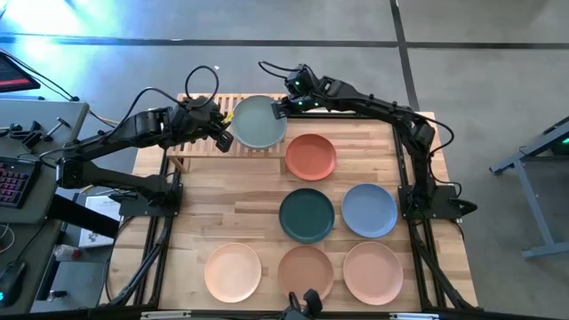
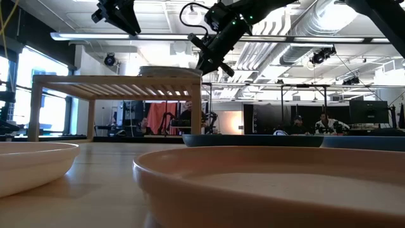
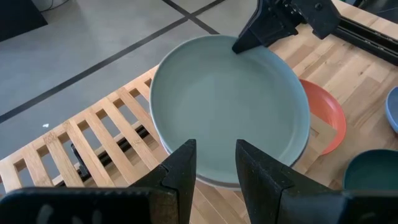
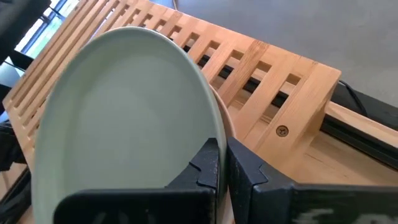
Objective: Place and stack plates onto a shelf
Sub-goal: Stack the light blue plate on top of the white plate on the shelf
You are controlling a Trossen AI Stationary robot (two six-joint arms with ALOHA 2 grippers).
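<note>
Illumination: bright, even, from overhead ceiling fixtures [image 2: 190,37]. Low view: strong daylight via window [image 2: 47,88] left of shelf [image 2: 117,81], arms silhouetted; peach plate [image 2: 272,190] nearest lens out of focus. Floor glare above shelf, high view. Tabletop shadows soft.

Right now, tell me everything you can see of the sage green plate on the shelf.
The sage green plate is round and matte with a low rim and nothing in it. It lies flat at the right end of the slatted wooden shelf, on top of another plate whose edge shows beneath it. The right tool, shut, meets its far rim. The left tool, open, hovers at its near edge, not gripping it.
</note>
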